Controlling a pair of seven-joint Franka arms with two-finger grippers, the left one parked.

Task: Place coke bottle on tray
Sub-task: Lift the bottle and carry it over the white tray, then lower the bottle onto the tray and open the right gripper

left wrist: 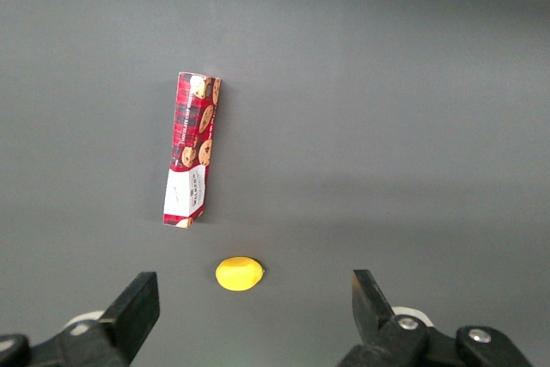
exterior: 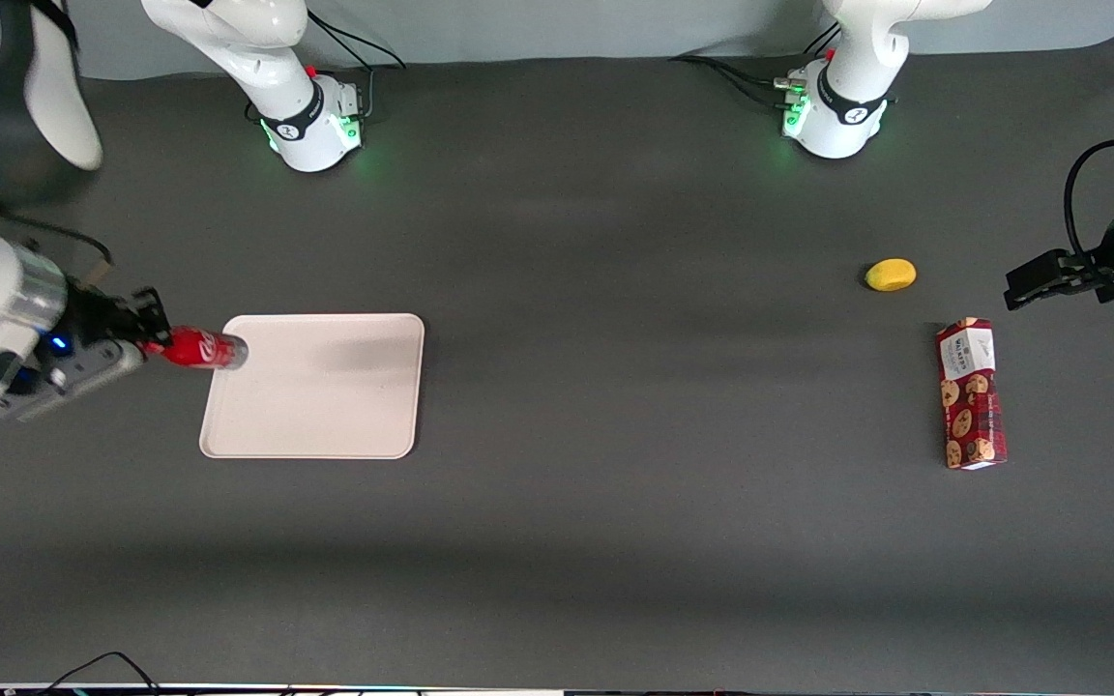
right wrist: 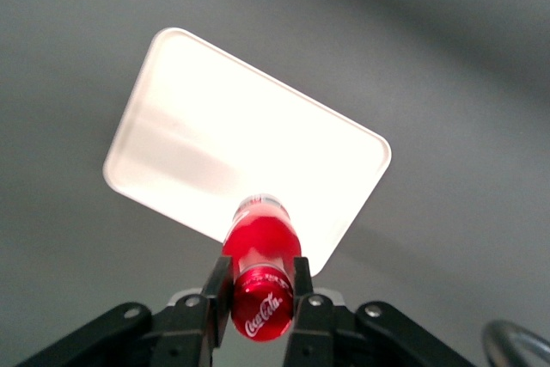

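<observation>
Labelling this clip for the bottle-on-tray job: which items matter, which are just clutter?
Job: coke bottle, held in the gripper at the tray's edge; tray.
Clutter: cookie box; yellow lemon-like object, both toward the parked arm's end.

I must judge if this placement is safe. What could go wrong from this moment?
1. The claw grips the coke bottle only near its cap, so the long body may swing or slip.
2. In the front view, the bottle's silvery base only just overlaps the edge of the tray. Released here, it may catch the low rim or land on the table.
3. The slim bottle may tip over and roll off the tray.
</observation>
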